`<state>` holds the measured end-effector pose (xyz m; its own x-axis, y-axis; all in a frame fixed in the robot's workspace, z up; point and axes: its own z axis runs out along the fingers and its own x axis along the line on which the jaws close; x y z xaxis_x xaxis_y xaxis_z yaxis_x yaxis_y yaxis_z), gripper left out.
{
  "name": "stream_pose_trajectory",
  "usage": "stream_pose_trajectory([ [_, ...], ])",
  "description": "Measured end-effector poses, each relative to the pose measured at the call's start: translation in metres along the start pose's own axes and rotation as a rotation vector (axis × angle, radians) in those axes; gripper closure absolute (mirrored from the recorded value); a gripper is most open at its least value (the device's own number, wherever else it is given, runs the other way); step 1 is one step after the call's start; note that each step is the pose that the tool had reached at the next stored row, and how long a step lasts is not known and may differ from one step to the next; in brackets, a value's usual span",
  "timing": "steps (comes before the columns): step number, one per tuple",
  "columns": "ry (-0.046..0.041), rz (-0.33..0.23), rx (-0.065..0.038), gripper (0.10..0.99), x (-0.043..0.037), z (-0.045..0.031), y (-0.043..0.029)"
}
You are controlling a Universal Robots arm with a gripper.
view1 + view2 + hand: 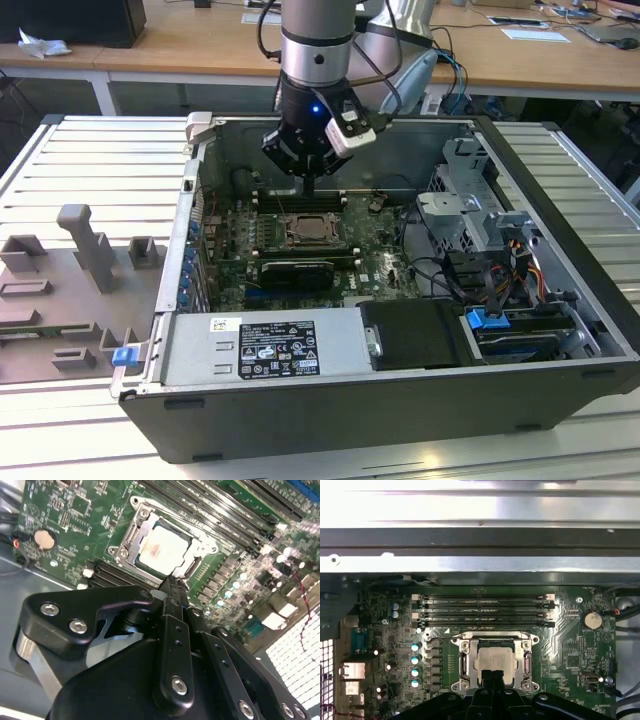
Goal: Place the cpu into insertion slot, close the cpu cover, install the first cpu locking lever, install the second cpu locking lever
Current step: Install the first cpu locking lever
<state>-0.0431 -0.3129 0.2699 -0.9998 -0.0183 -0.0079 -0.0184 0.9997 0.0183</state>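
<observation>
The cpu [494,661], a pale square chip, lies flat in the insertion slot [315,232] on the green board inside the open computer case. The cpu cover [526,663], a silver frame, lies down around the chip [162,550], which shows through its window. A thin wire lever [445,639] runs along one side of the socket. My gripper [312,187] hangs just above the socket's edge, shut with nothing between its fingers. In both wrist views the black fingertips [170,584] point at the rim beside the chip, and I cannot tell if they touch it.
Long black memory slots [482,611] lie beside the socket, with the case wall [480,565] beyond them. A coin battery [591,620] sits on the board. A black graphics card [292,272], power supply [265,350] and drive cage [470,205] crowd the case. Grey fixtures [85,250] stand at the exterior view's left.
</observation>
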Motion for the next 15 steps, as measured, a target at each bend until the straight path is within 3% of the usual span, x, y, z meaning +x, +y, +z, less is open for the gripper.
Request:
stream_pose_trajectory([
  [3,0.0003,-0.022,-0.005,0.98,0.005,0.0006,0.0],
  [7,0.0002,-0.026,-0.01,0.98,0.0228,0.0015,0.0003],
  [9,0.0002,-0.027,-0.01,0.98,0.0387,0.0019,0.0006],
  [11,0.0002,-0.028,-0.01,0.98,0.0455,0.0022,0.0008],
  [12,0.0003,-0.028,-0.01,0.98,0.0527,0.0026,0.001],
  [15,0.0002,-0.029,-0.01,0.98,0.0599,0.0038,0.0024],
])
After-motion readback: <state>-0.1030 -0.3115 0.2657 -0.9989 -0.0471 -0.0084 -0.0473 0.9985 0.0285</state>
